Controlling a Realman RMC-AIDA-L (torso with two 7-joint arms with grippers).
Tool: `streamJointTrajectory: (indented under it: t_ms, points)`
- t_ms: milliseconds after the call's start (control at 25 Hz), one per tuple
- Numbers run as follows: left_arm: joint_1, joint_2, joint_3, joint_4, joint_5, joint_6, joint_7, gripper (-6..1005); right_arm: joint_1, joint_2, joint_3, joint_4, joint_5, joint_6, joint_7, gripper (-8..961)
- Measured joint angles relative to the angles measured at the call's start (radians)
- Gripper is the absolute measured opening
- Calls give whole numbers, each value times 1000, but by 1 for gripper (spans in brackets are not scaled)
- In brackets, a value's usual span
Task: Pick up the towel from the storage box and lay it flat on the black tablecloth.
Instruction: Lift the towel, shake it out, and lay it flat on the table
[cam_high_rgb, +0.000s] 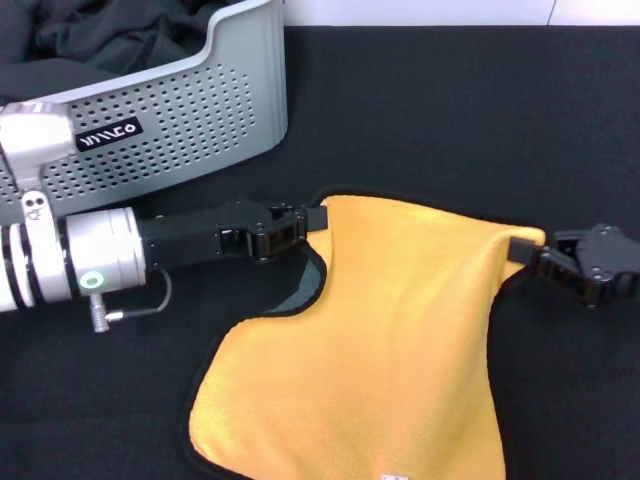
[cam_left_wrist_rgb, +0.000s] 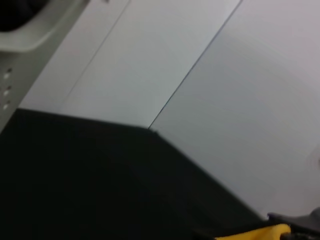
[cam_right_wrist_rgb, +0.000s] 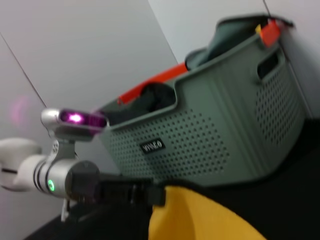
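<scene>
The towel (cam_high_rgb: 390, 330) lies yellow-orange side up on the black tablecloth (cam_high_rgb: 450, 110), with a fold of its grey side showing at its left edge (cam_high_rgb: 300, 290) and a white label at the near edge. My left gripper (cam_high_rgb: 312, 220) is shut on its far left corner. My right gripper (cam_high_rgb: 530, 250) is shut on its far right corner. The light grey storage box (cam_high_rgb: 180, 120) stands at the far left, behind the left arm. The right wrist view shows the box (cam_right_wrist_rgb: 210, 145), the towel (cam_right_wrist_rgb: 200, 217) and the left gripper (cam_right_wrist_rgb: 155, 195).
Dark clothing (cam_high_rgb: 100, 35) fills the storage box, and an orange item (cam_right_wrist_rgb: 160, 80) shows in it in the right wrist view. My left arm's silver body (cam_high_rgb: 60, 260) lies along the box front. A white surface (cam_high_rgb: 420, 10) lies beyond the cloth's far edge.
</scene>
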Motion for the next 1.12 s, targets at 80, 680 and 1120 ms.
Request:
streamJointTrajectory:
  t_ms: [80, 680, 1120]
  points:
    - [2, -2, -2, 29, 12, -33, 19, 21, 15, 6, -2, 12, -17, -17, 7, 3]
    - [13, 4, -5, 138, 86, -58, 218, 20, 55, 53, -3, 13, -92, -203, 14, 3]
    - [74, -11, -16, 262, 108, -100, 349, 21, 86, 57, -3, 8, -109, -252, 14, 3]
